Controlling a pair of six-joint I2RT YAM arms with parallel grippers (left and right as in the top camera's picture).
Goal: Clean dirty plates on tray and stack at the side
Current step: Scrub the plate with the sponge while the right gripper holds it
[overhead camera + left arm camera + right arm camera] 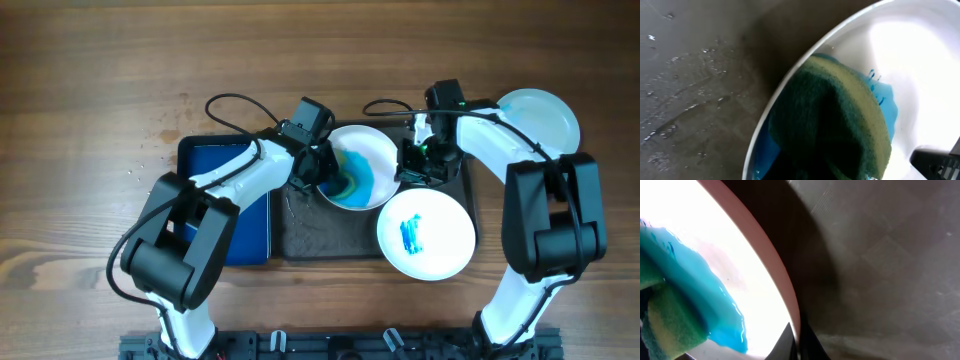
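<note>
A round white shallow plate [695, 215] fills the left, its rim curving down to the bottom edge, where the right gripper [797, 344] pinches it. A blue smear [705, 295] and a yellow-green sponge [670, 325] sit on it at lower left. The dark grey-brown tray [890, 270] lies to the right, shadowed beside the rim.

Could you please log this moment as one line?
left gripper: shut on sponge | sponge: on plate | right gripper: shut on plate rim | plate: on tray

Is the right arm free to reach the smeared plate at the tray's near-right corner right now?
Probably not yet: the right gripper looks shut on the rim of the plate being scrubbed. Otherwise that near plate lies uncovered beside it.
</note>
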